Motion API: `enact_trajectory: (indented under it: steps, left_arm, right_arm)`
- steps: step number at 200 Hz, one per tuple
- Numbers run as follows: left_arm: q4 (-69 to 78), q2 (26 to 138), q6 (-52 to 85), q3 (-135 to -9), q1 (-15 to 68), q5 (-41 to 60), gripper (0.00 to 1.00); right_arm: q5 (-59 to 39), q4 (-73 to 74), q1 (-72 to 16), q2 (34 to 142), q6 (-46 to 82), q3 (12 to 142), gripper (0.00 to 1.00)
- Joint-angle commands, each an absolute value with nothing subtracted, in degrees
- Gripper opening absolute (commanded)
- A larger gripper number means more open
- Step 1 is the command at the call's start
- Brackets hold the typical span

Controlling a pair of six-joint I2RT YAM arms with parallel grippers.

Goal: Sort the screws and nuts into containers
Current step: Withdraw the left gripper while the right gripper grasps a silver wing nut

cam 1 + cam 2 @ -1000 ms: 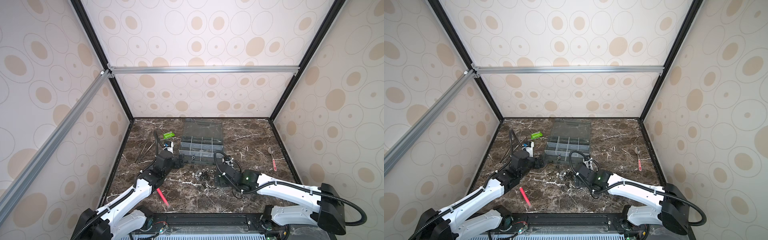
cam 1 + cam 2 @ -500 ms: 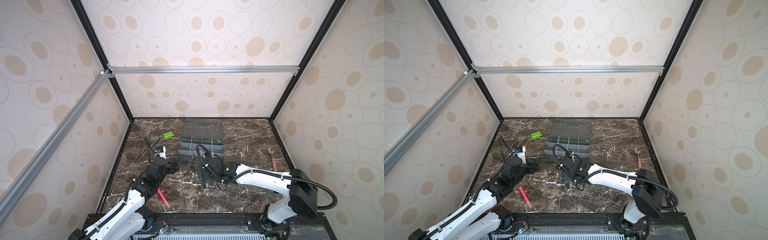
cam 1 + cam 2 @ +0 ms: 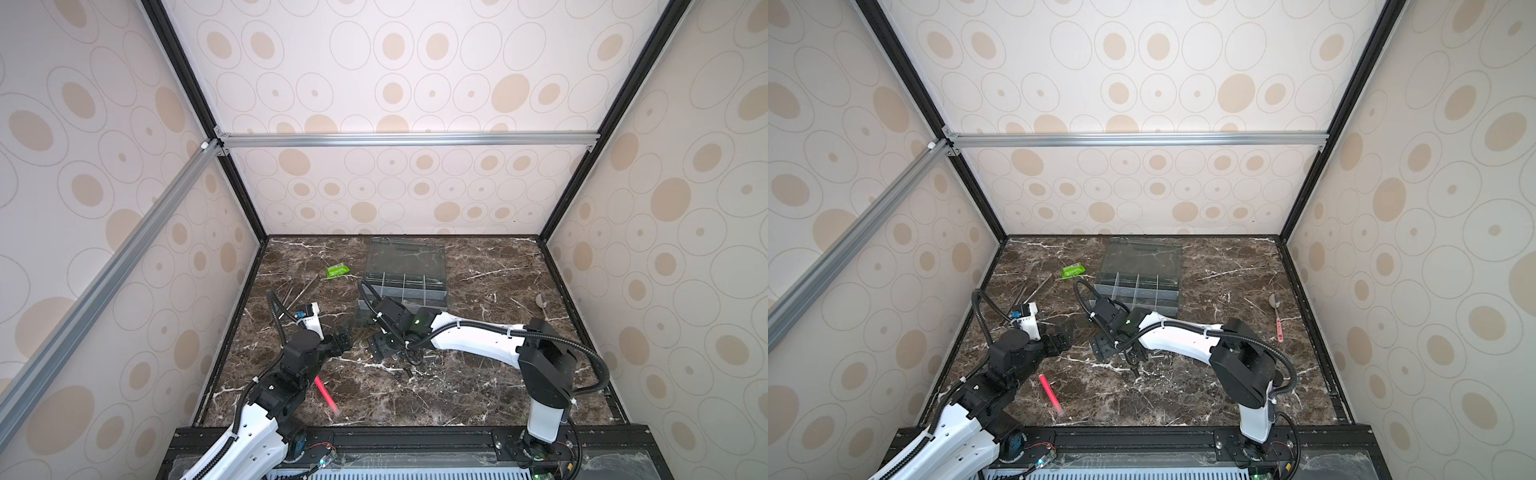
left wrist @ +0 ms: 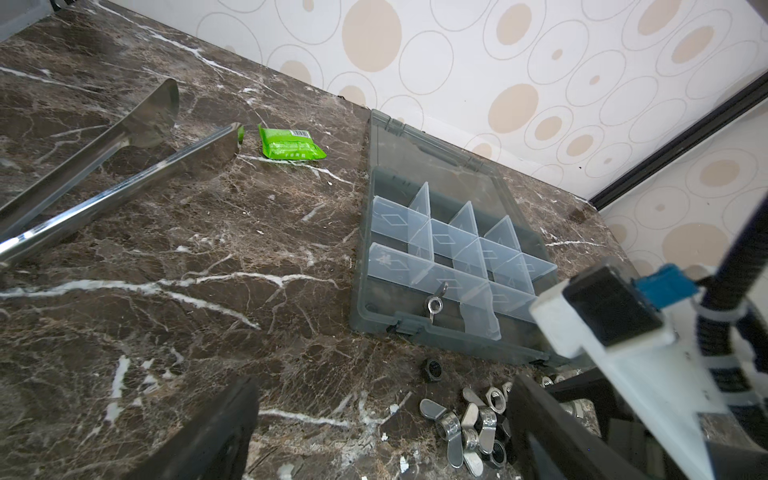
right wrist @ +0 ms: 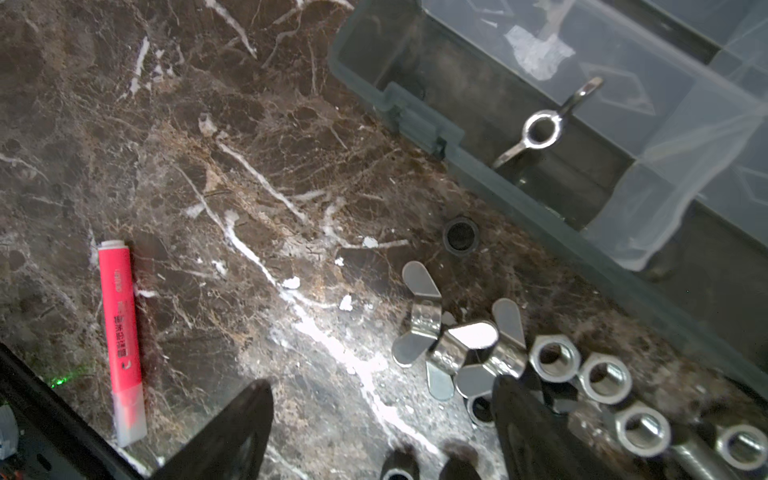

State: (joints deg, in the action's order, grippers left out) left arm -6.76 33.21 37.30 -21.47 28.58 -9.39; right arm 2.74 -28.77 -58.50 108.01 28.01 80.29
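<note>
The dark grey organiser box point(image 3: 405, 286) stands open at the back centre, its containers point(image 4: 446, 245) formed by translucent dividers. One silver wing nut point(image 5: 540, 129) lies in a front compartment. Loose nuts point(image 5: 453, 345) are piled on the marble in front of the box, with silver hex ones point(image 5: 602, 374) and a black one point(image 5: 459, 235) among them. A silver shaft point(image 5: 690, 455) at the pile's edge may be one of the screws. My right gripper point(image 5: 380, 428) hangs open low over the pile's left end. My left gripper point(image 4: 378, 424) is open just left of the pile, holding nothing.
A pink pen point(image 3: 326, 395) lies at the front left. Metal tweezers point(image 4: 104, 183) and a green packet point(image 3: 336, 271) sit at the back left. A spoon with a pink handle point(image 3: 1277, 316) lies far right. The right arm's wrist camera point(image 4: 602, 316) is close beside my left gripper.
My right gripper has swung left, to the pile of nuts in front of the box. The left gripper has drawn back from the box toward the front.
</note>
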Motion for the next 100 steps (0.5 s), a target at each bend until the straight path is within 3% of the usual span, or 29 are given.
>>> enact_trajectory:
  steps: [1, 51, 100]
  left_arm:
    - [-8.8, 32.8, 38.5, -21.4, 28.1, -10.6, 0.94]
    - [-8.6, 32.5, 38.2, -20.9, 28.1, -10.3, 0.94]
    - [-7.8, 32.3, 38.0, -20.2, 28.1, -10.0, 0.94]
  right_arm:
    - [0.4, -32.2, -57.5, 110.9, 26.3, 83.5, 0.8]
    - [0.2, -34.0, -56.6, 114.9, 26.1, 86.0, 0.76]
    - [0.2, -34.8, -56.5, 117.6, 26.1, 87.8, 0.64]
